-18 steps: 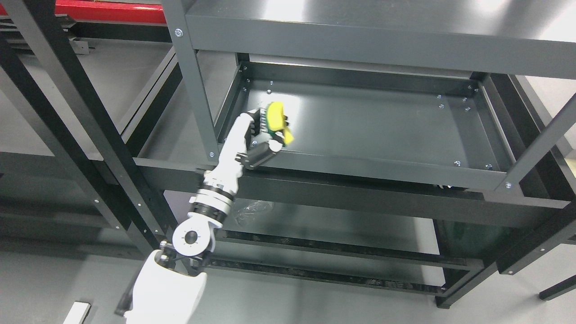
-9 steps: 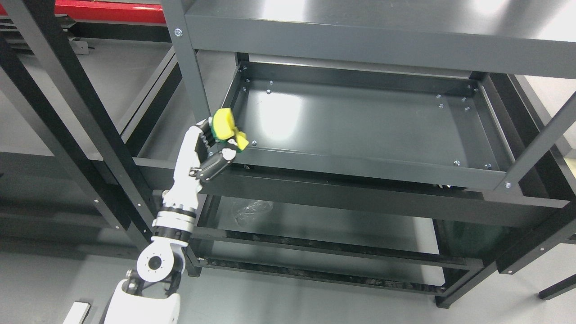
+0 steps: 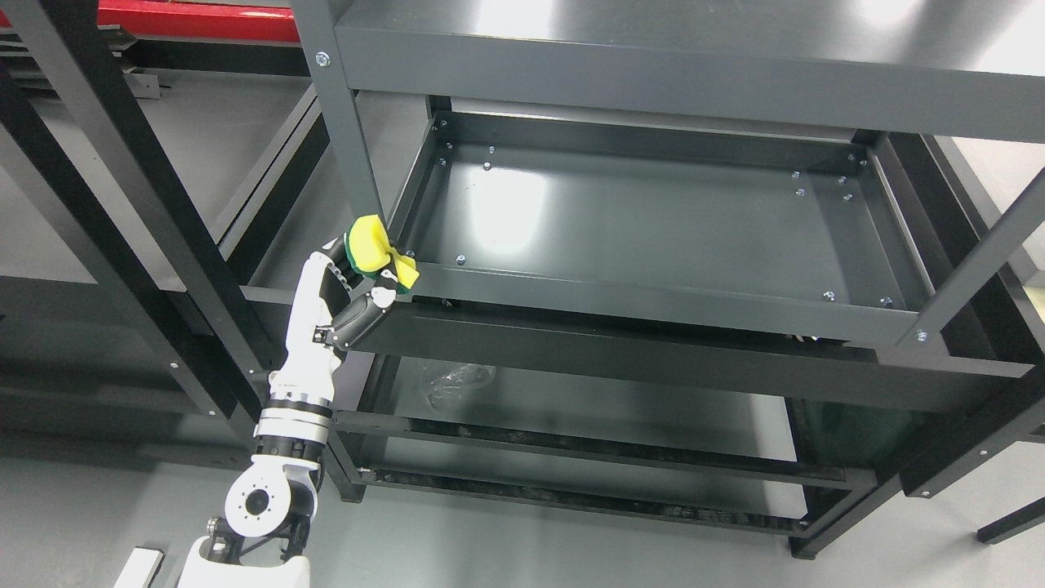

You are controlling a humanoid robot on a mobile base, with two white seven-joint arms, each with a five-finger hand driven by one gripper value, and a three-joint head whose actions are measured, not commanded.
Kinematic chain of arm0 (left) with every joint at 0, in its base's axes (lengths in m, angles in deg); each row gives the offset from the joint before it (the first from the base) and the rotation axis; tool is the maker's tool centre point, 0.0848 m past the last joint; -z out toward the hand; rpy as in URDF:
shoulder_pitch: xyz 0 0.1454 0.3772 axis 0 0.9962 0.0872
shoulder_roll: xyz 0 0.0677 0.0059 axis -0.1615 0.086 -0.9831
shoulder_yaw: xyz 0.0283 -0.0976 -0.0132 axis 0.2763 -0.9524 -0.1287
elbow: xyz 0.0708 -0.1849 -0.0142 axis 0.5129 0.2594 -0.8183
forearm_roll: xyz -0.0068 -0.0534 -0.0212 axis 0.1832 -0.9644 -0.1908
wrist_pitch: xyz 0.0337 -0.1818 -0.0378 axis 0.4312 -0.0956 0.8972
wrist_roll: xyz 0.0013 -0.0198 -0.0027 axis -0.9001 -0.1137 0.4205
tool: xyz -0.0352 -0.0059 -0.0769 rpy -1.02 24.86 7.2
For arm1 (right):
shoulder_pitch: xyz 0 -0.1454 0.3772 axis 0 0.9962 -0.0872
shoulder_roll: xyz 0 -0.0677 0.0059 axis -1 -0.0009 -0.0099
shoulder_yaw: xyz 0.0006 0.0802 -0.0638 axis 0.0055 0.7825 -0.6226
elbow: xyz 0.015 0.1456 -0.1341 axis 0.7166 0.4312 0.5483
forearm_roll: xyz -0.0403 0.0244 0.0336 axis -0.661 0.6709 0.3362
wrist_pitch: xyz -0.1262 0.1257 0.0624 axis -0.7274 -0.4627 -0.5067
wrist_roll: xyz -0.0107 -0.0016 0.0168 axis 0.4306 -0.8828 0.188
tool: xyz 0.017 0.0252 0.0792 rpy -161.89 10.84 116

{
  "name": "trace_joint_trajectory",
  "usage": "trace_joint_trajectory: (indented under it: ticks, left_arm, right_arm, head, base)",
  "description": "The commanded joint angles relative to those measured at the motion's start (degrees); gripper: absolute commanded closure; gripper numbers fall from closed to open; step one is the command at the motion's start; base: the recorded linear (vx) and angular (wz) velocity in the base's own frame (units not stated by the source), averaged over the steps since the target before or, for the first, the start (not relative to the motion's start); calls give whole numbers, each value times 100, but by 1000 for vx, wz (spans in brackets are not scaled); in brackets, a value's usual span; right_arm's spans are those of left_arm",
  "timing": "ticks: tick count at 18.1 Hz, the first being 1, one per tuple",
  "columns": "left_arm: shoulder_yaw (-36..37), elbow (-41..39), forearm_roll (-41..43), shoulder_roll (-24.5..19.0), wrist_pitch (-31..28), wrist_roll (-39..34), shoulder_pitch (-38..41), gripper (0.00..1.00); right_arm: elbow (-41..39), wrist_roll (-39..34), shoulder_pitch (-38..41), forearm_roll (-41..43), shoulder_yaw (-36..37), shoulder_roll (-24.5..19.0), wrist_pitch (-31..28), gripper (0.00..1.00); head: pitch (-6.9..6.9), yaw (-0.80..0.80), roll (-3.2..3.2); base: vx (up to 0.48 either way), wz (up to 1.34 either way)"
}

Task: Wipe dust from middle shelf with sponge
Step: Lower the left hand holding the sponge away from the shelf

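**Sponge at the shelf's front-left corner**

Dark grey metal shelving fills the frame. The left hand (image 3: 359, 282), lower left, grips the yellow-and-green sponge (image 3: 374, 249) just outside the middle shelf (image 3: 653, 220), at its front-left corner. No dust shows; wiping looks finished or paused.

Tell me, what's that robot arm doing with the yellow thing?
The robot's left hand is holding a yellow and green sponge for wiping dust off the middle shelf. Right now the sponge is at the shelf's front left corner, by the upright post, not on the flat part. No other hand is in view.
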Motion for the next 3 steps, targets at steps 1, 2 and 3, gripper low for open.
trace_joint_trajectory:
  ticks: [1, 2, 3]
  left_arm:
    - [10, -88, -109, -96, 1, -11, 71, 99]
    - [10, -79, -109, -96, 1, -11, 71, 99]
    - [10, -79, -109, -96, 1, -11, 71, 99]
  right_arm:
    - [-100, -2, -1, 0, 0, 100, -1, 0]
    - [-100, -2, -1, 0, 0, 100, -1, 0]
    - [-100, -2, -1, 0, 0, 100, -1, 0]
  head:
    - [0, 0, 0]
    - [0, 0, 0]
    - [0, 0, 0]
  base:
    - [0, 0]
    - [0, 0]
    - [0, 0]
